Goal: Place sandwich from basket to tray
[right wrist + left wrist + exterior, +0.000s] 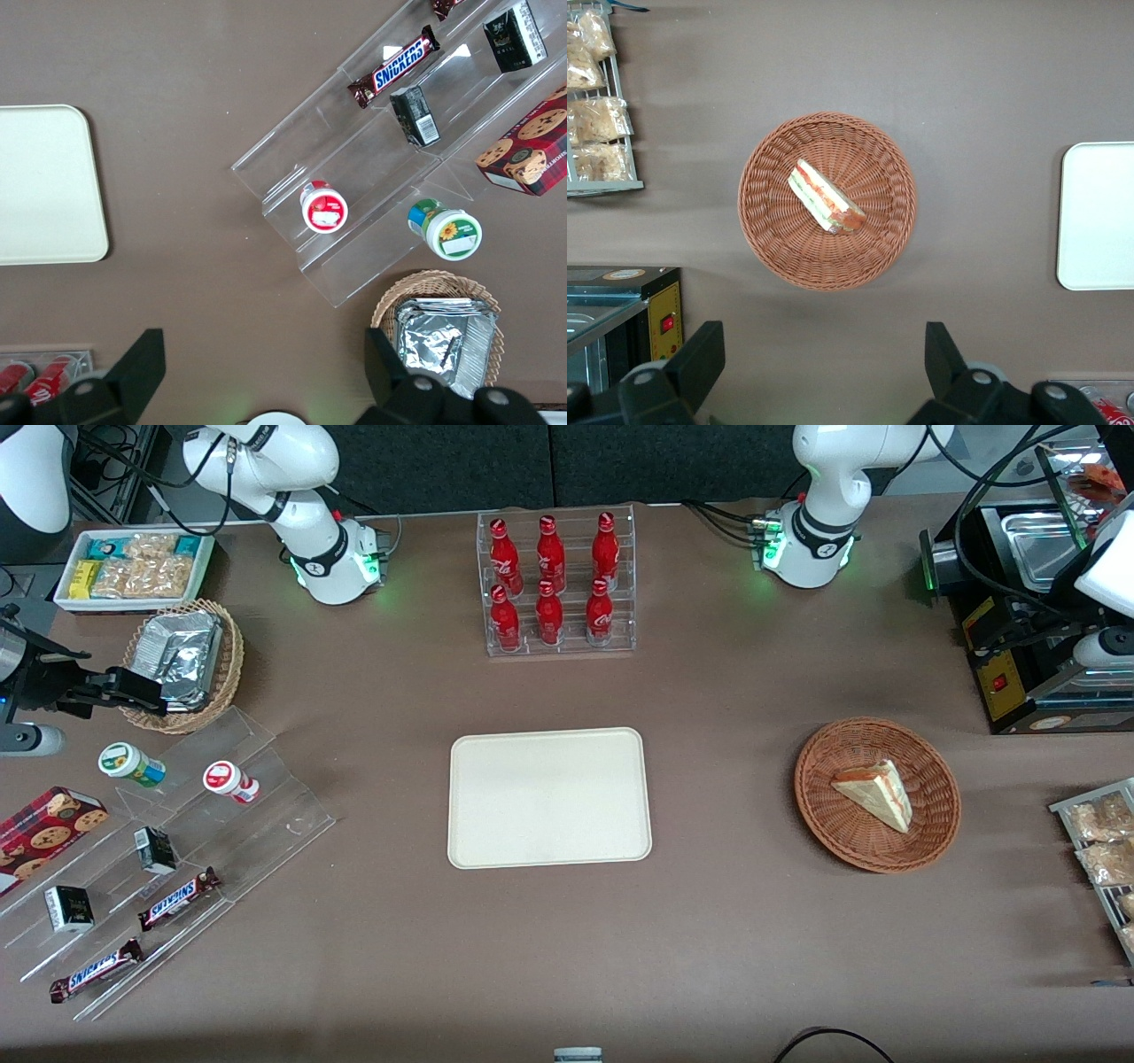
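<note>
The sandwich (pixel 873 793), a pale bread wedge with red, orange and green filling along its edge, lies in the round reddish-brown wicker basket (pixel 815 779) toward the working arm's end of the table. The cream tray (pixel 549 797) lies flat at the table's middle with nothing on it. In the left wrist view the sandwich (pixel 826 199) sits at the centre of the basket (pixel 766 239), and an edge of the tray (pixel 1099 217) shows. My gripper (pixel 824 359) hangs high over bare table beside the basket, farther from the front camera than it. It is open, with nothing between its fingers.
A black appliance (pixel 1019 629) stands beside the gripper at the working arm's end. A wire rack of snack packets (pixel 1099 841) lies nearer the front camera than the basket. A rack of red bottles (pixel 558 584) stands farther back than the tray.
</note>
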